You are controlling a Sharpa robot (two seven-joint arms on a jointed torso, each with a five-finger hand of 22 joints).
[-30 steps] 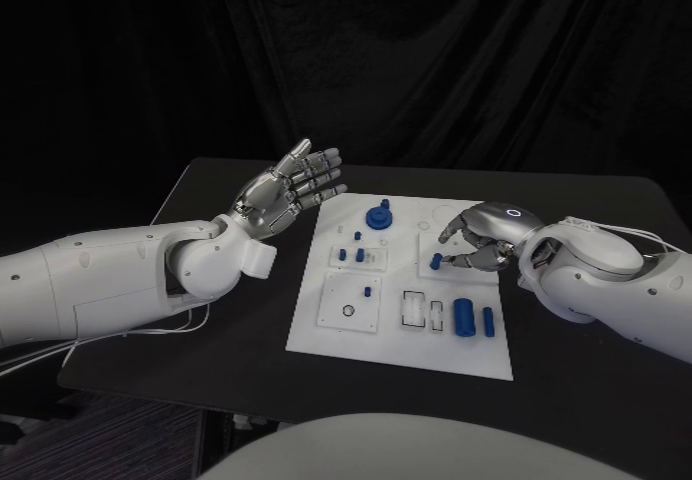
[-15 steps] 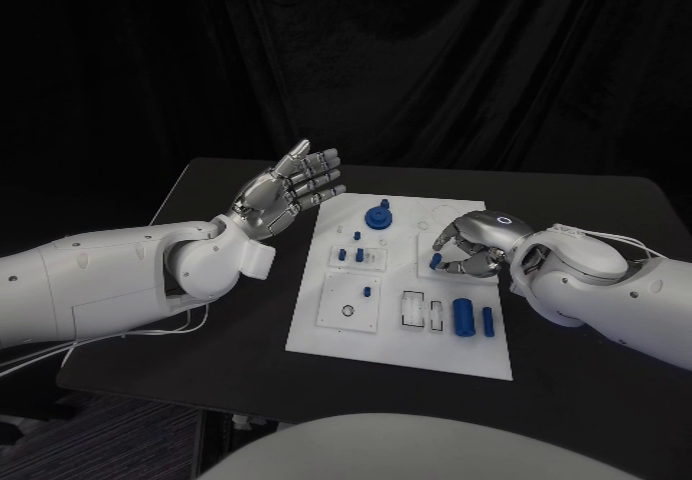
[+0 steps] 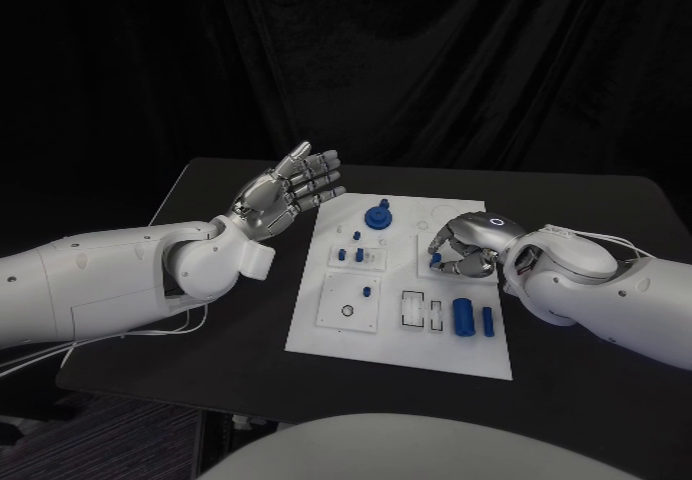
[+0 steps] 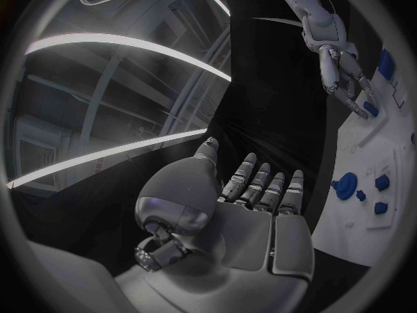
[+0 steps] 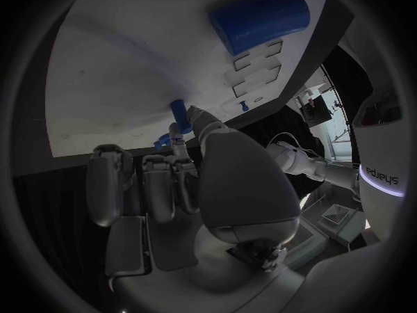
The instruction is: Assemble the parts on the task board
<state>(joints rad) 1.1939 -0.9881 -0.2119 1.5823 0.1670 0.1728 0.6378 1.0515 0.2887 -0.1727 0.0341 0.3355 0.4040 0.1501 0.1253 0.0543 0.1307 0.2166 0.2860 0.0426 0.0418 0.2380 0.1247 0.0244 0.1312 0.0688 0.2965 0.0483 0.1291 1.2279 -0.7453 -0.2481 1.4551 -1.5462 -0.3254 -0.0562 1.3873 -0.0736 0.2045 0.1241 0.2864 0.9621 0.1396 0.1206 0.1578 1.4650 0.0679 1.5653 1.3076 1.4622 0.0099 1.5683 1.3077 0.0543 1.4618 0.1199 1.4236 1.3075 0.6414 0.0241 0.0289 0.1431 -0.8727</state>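
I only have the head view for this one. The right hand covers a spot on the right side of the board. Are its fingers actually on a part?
Observer: Yes. In the right wrist view, a fingertip of the right hand touches a small blue peg standing on the task board. I cannot tell whether the peg is pinched.
Operator: And the other fingers?
Observer: They curl in toward the palm with nothing in them.
Operator: Is anything behind the raised left hand?
Observer: No. The left wrist view shows the palm of the left hand bare, with its fingers straight.
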